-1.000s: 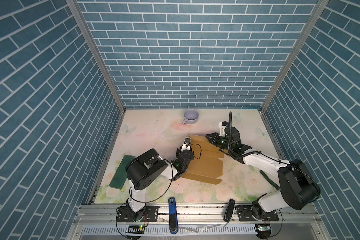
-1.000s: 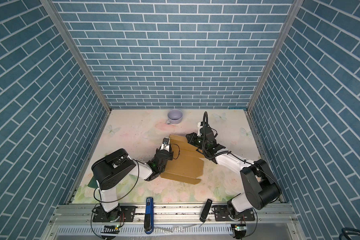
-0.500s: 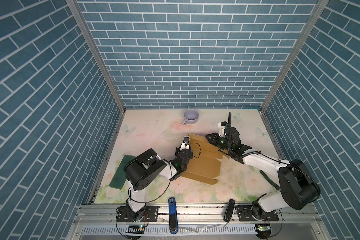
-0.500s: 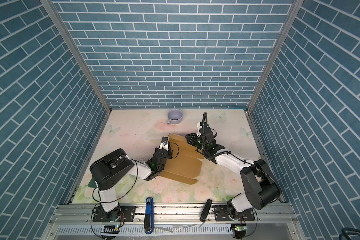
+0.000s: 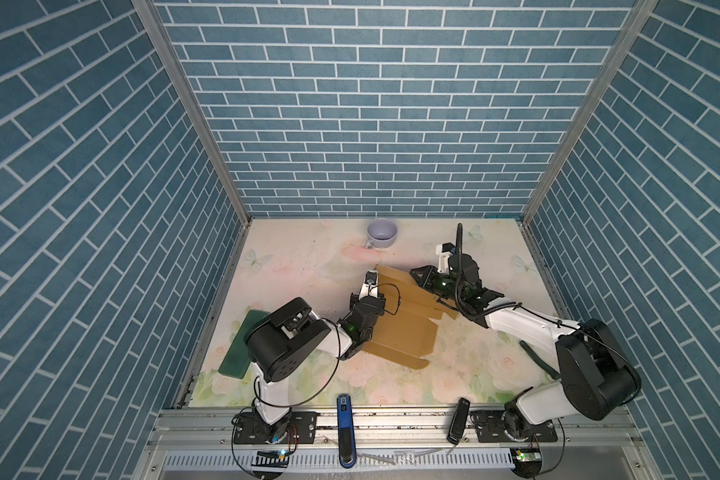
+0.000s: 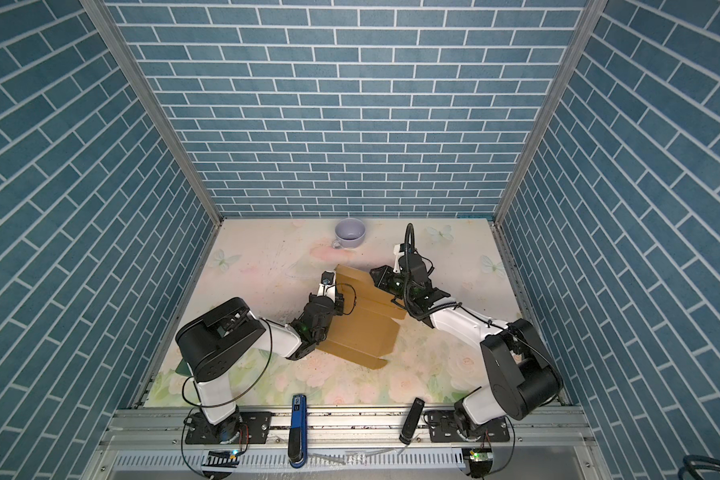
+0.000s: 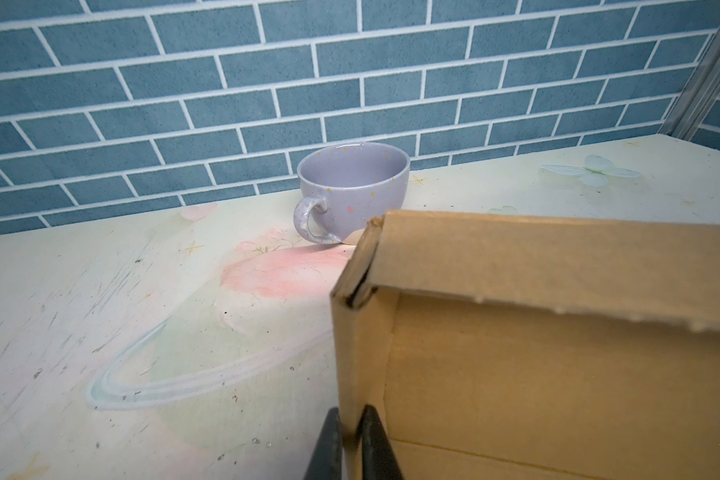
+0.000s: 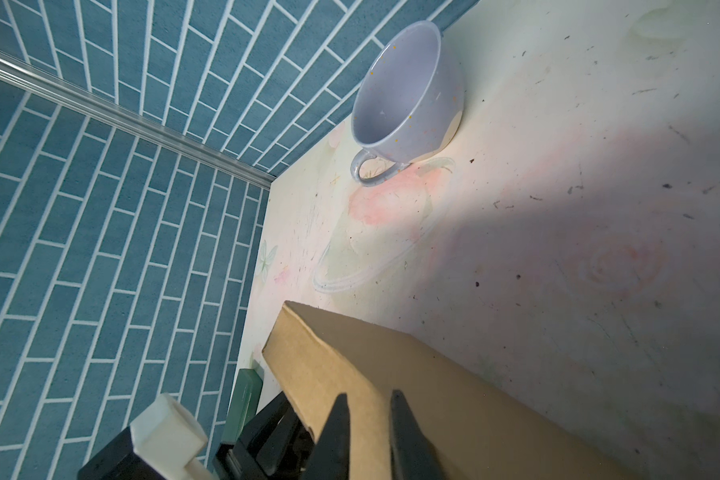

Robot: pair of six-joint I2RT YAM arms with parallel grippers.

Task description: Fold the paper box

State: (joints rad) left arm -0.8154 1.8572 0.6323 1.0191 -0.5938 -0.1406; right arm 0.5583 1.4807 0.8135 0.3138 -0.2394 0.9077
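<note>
A: Where's the paper box (image 5: 404, 332) seen?

B: Mid-table, btw the two arms, in both top views (image 6: 362, 332). Its wide panel is laid flat toward the front. The far wall and the left side wall are stood up.

A: Fingers?

B: On the left gripper (image 7: 351, 415), the thin side wall is pinched btw the two dark fingers (image 7: 329, 449). On the right gripper (image 8: 368, 395), the far wall's top edge is btw the fingers. The gap is wider than the cardboard, and the fingers (image 8: 335, 440) are opening.

A: Other items nearby?

B: A lilac cup (image 5: 382, 234) is stood upright near the back wall, just past the box's far left corner and apart from it, handle toward the front left. A dark green board (image 5: 242, 345) is laid along the table's left edge, partly covered by the left arm's shoulder. A dark narrow item (image 5: 537, 357) is laid by the right arm; what it is can't be told.

A: Edges, free room?

B: The table (image 5: 300, 266) is walled by brick panels on 3 sides. The front is closed by a metal rail (image 5: 391, 428), w/ a blue tool (image 5: 344, 419) and a black one (image 5: 458, 424) laid on it. Bare surface is seen left of the box up to the board, in the back right corner, and btw the box and the rail.
</note>
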